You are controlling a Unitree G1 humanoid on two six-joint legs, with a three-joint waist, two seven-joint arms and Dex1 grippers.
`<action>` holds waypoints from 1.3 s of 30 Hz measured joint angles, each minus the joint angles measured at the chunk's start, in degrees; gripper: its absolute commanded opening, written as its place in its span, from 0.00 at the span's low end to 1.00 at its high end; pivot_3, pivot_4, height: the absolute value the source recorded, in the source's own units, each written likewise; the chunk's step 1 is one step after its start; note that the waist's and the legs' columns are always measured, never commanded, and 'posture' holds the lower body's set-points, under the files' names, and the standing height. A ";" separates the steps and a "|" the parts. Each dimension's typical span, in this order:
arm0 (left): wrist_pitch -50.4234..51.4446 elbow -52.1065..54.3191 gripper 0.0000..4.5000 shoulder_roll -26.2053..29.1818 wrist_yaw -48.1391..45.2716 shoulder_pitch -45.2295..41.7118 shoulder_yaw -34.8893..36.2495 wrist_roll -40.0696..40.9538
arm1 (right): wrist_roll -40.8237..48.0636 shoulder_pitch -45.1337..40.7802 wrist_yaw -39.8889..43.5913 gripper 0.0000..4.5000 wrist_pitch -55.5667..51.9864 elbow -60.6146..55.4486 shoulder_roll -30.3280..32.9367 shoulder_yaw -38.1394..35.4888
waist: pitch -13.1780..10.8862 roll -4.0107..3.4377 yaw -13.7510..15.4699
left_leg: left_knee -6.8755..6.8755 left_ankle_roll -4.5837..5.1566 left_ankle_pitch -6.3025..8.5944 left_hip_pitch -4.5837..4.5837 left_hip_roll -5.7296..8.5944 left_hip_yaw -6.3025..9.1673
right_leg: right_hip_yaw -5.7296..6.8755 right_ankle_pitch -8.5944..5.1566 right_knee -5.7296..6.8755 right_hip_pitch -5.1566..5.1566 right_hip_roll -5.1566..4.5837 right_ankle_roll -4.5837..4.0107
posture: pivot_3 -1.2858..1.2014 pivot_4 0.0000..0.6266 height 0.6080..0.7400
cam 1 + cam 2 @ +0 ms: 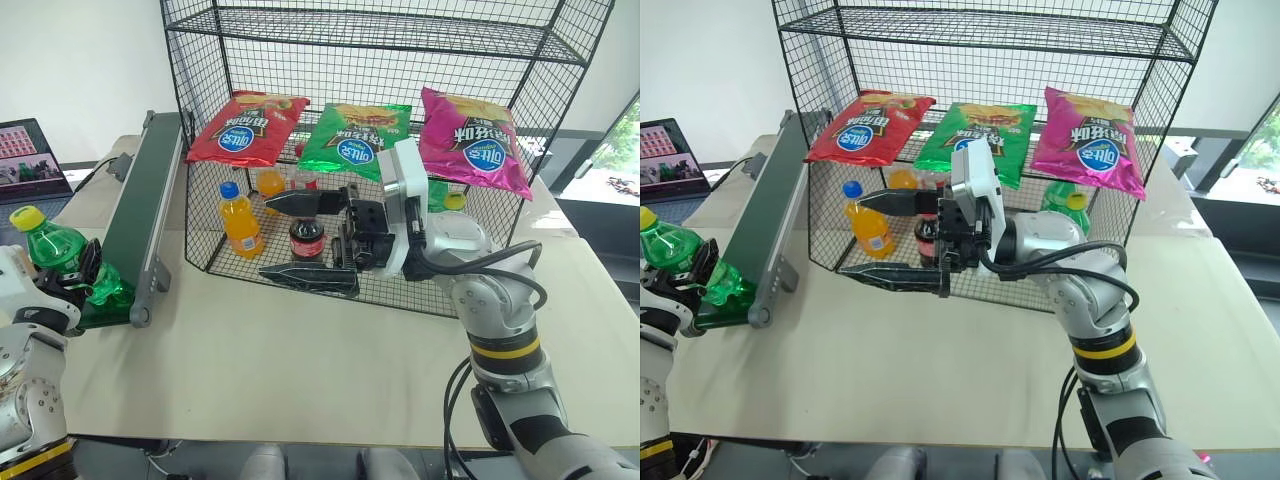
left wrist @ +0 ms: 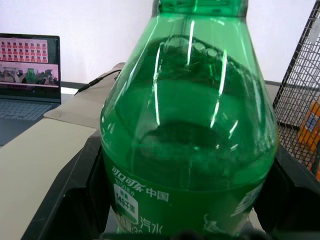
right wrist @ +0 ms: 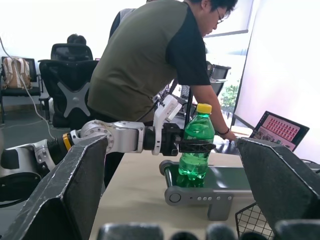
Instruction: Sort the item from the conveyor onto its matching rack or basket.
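Laptop (image 1: 30, 150) at far left, on a side surface beyond the counter (image 1: 300, 350). Next, my left tool (image 3: 192, 145), clamped on the green bottle (image 1: 50, 245) at its waist; the bottle stands upright, yellow cap on top, its base at the near end of the conveyor (image 1: 140, 200), so its long axis runs vertical. I judge the base barely clear of the belt or resting on it; I cannot tell which. A person (image 3: 155, 60) leans over the far side of the belt.

Centre: the wire rack (image 1: 380, 30), with an orange drink bottle (image 1: 240, 220) and a cola bottle (image 1: 306, 240) on its lower tier, three snack bags (image 1: 355, 135) above, and another yellow-capped green bottle (image 1: 1070, 210) toward the right of the lower tier.

Right of centre: my right tool (image 1: 300, 240), fingers wide apart and empty, pointing leftward in front of the rack.

Key relation: the rack lies to the right of the held bottle, and the matching spot sits on its farther side; I judge the left arm must carry across, or pass to the open right tool.
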State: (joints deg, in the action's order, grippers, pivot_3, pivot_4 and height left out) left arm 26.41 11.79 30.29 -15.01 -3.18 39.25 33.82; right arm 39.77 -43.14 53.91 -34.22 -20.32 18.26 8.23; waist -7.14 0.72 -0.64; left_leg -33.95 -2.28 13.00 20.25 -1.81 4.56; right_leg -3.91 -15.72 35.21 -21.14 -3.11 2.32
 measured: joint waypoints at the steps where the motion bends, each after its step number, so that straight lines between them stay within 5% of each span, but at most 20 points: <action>1: 1.04 0.54 0.68 0.55 -0.41 0.28 0.06 1.00 | -0.13 0.69 0.01 1.00 -0.03 -0.38 0.65 0.00 | 0.01 0.03 0.05 | 0.00 0.00 0.00 0.00 0.00 0.01 | 0.02 0.00 -0.01 0.01 0.00 0.00 | 0.52 0.24 0.98; 10: 21.80 11.90 0.68 13.57 -11.22 2.83 0.32 26.44 | -2.54 10.14 0.85 1.00 0.00 0.11 6.37 0.10 | -0.28 0.09 -0.80 | 0.08 0.00 0.00 0.01 -0.06 -0.03 | 0.00 -0.02 -0.06 -0.06 0.03 0.01 | 0.52 0.24 0.98; 17: 31.69 12.91 0.68 18.82 -15.32 -10.46 -11.07 47.42 | 3.55 10.69 -0.35 1.00 -8.09 0.75 5.55 -0.25 | -0.30 0.08 -0.86 | 0.06 0.01 0.00 0.02 -0.08 -0.03 | -0.02 -0.03 -0.05 -0.04 0.08 0.01 | 0.52 0.24 0.98; 23: 32.86 10.94 0.68 16.02 -18.12 -18.92 -22.25 49.55 | 12.97 9.75 -5.86 1.00 -17.62 0.82 1.53 -1.91 | -0.29 0.04 -1.17 | 0.08 0.01 0.00 0.03 -0.09 -0.02 | -0.03 -0.03 -0.05 -0.07 0.12 0.00 | 0.52 0.24 0.98; 36: 33.90 9.20 0.68 14.07 -21.93 -22.57 -27.86 49.46 | 19.01 9.60 -11.61 1.00 -24.80 0.95 -2.14 -1.80 | -0.30 0.04 -1.53 | 0.08 0.01 0.00 0.04 -0.08 -0.01 | -0.03 -0.14 -0.07 -0.06 0.12 0.19 | 0.52 0.24 0.98; 39: 33.90 9.19 0.68 14.05 -22.68 -22.68 -28.14 49.38 | 18.90 9.38 -11.61 0.83 -24.82 1.07 -2.10 -1.61 | -0.30 0.04 -1.54 | 0.08 0.01 0.00 0.04 -0.08 -0.01 | -0.03 -0.15 -0.07 -0.07 0.12 0.21 | 0.52 0.24 0.98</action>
State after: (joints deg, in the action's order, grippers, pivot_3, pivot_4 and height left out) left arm 60.31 20.98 44.35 -37.69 -25.87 11.11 83.20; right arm 58.66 -33.76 42.30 -59.04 -19.26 16.16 6.62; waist -7.43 0.76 -2.18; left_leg -33.88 -2.26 13.00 20.29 -1.89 4.55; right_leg -3.94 -15.87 35.14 -21.21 -2.99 2.53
